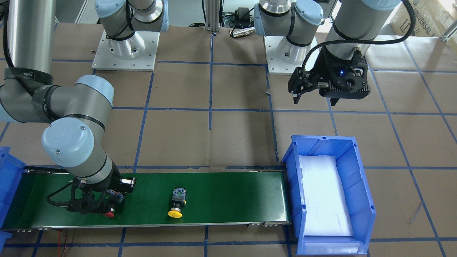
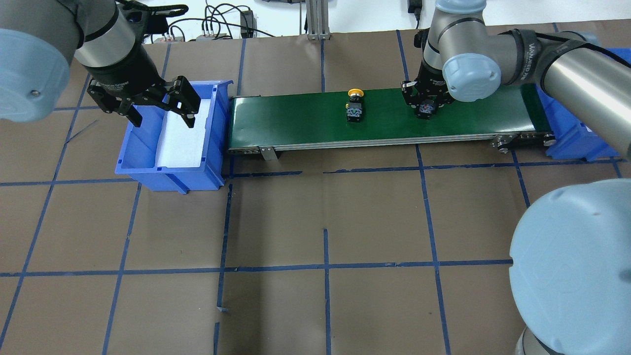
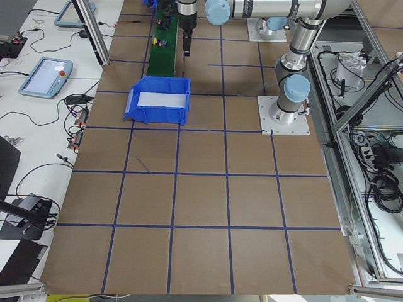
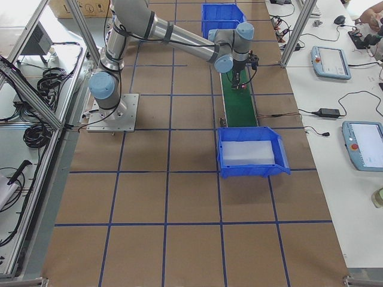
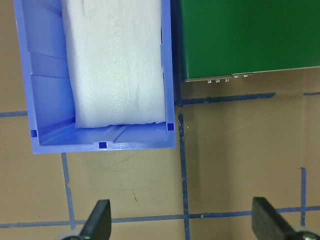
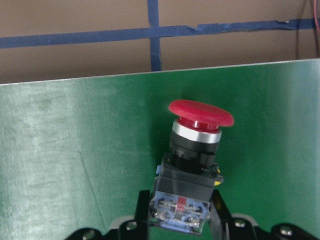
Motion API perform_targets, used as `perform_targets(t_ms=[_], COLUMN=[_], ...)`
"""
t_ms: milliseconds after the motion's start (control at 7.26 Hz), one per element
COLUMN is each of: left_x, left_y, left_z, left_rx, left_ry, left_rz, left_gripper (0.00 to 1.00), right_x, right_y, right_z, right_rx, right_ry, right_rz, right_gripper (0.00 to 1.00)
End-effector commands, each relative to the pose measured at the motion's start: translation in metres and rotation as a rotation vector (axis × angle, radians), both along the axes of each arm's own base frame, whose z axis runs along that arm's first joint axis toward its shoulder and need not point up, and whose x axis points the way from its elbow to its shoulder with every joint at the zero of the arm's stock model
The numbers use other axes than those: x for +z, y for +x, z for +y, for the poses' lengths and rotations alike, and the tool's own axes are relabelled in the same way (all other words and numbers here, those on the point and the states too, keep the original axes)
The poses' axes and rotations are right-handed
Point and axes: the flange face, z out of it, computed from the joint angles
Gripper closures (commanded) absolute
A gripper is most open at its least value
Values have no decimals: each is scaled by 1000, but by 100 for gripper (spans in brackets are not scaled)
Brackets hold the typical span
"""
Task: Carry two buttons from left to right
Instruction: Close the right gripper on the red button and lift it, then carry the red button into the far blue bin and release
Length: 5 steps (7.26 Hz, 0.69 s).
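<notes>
The red-capped button [image 6: 200, 115] lies low at the green belt [image 1: 232, 196], its black rear block between the fingers of my right gripper [image 6: 181, 215], which is shut on it. From across the table the red cap [image 1: 109, 213] peeks out under that gripper [image 1: 103, 207]. The yellow-capped button [image 1: 176, 210] lies free on its side mid-belt, also visible overhead [image 2: 355, 106]. My left gripper [image 2: 162, 121] hangs open and empty above the near end of a blue bin [image 2: 212, 123]; its fingertips [image 5: 100, 217] are spread wide.
The blue bin [image 1: 364, 200] holds only a white foam pad and stands at the belt's end on my left. A second blue bin [image 2: 577, 143] stands at the belt's other end. Brown paper with blue tape lines covers the table.
</notes>
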Motion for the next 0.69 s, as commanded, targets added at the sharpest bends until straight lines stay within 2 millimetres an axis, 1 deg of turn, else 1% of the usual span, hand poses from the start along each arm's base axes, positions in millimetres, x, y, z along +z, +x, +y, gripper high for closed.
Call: perform_targets(t_ms=[0,138,276,413,551], left_x=[0,0,0,0,0], left_y=[0,0,0,0,0], left_z=[0,0,0,0,0], left_rx=[0,0,0,0,0], left_ry=[0,0,0,0,0], left_rz=[0,0,0,0,0], left_gripper=[0,0,0,0,0], right_x=[35,58,79,98,115], right_y=[-19,-53,-104,-163,-210], right_z=[-11,-10,-6,7,19], right_rx=[30,44,57,52,91], right_ry=[-48,-69,-69,-32,-28], right_rz=[24,35,37,36,45], right_gripper=[91,91,91,91,91])
